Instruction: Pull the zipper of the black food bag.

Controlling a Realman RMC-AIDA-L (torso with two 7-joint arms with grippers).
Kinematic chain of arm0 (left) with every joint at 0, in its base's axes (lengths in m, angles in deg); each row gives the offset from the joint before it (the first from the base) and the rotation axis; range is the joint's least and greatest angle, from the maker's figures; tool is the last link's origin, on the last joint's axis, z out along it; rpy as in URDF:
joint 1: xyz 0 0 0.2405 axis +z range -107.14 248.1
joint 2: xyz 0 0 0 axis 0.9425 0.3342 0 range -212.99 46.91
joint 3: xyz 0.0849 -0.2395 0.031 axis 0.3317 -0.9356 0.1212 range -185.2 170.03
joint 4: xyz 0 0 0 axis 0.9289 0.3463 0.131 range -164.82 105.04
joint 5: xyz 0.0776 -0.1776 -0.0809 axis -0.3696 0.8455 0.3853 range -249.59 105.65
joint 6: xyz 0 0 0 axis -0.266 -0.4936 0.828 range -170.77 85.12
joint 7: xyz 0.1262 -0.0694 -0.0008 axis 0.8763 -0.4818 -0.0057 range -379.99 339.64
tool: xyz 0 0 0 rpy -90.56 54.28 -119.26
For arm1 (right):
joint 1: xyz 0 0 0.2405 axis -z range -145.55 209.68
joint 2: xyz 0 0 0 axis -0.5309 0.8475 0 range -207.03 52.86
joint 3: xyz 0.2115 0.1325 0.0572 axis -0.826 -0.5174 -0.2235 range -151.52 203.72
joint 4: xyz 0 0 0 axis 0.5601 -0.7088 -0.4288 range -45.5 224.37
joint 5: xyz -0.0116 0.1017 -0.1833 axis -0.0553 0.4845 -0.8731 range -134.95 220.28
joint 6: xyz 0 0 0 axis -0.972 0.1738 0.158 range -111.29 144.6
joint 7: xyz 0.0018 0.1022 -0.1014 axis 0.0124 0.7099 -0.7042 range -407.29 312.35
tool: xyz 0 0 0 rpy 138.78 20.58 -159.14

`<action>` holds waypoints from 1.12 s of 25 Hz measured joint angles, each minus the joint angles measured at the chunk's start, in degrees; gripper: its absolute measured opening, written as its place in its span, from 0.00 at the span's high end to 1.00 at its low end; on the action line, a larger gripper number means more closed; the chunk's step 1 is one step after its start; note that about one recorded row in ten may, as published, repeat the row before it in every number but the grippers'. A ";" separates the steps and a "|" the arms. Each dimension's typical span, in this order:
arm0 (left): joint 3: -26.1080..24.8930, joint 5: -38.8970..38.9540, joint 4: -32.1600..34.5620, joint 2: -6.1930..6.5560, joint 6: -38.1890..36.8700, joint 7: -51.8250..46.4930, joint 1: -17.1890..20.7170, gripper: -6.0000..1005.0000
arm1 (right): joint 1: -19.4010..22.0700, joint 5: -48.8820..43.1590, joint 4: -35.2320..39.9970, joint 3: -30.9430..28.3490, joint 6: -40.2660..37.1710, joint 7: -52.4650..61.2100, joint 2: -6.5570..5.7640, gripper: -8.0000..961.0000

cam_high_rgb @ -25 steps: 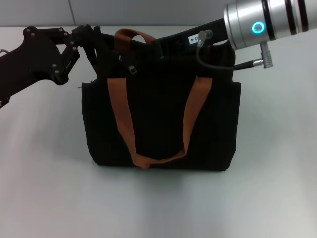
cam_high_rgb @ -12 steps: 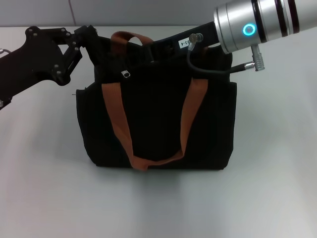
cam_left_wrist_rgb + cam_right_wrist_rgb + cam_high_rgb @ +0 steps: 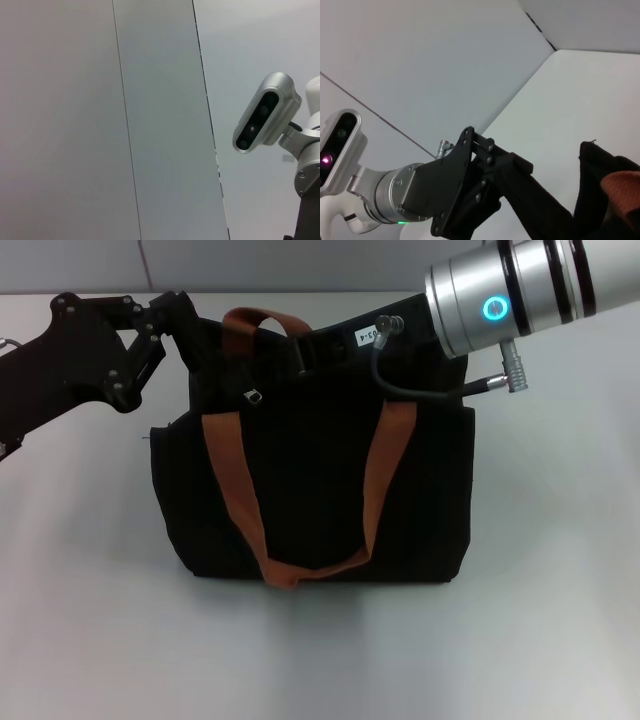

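— Where's the right end effector [image 3: 300, 348] now?

— Reaching over the top of the big boxy black fabric food bag [image 3: 320, 490] from the worktop's far right. It has slid leftward along the opening over the last second; I can't tell whether it's spread or pinching.

— And the small silver zipper pull tab [image 3: 256, 395]?

— It has travelled left too, and now sits near the bag's far-left top corner, beside the rust-brown webbing handle [image 3: 232, 455]. I'd judge the zip nearly run out.

— The left end effector [image 3: 185, 325]?

— Pressed against that same top corner, seemingly bracing the bag on the white worktop [image 3: 80, 620]; its jaws are pinched shut on the fabric.
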 joint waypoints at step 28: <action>-0.08 0.60 0.14 0.12 -0.53 0.11 0.25 0.98 | 0.25 1.14 -0.25 -0.36 -0.44 4.47 -0.21 0.72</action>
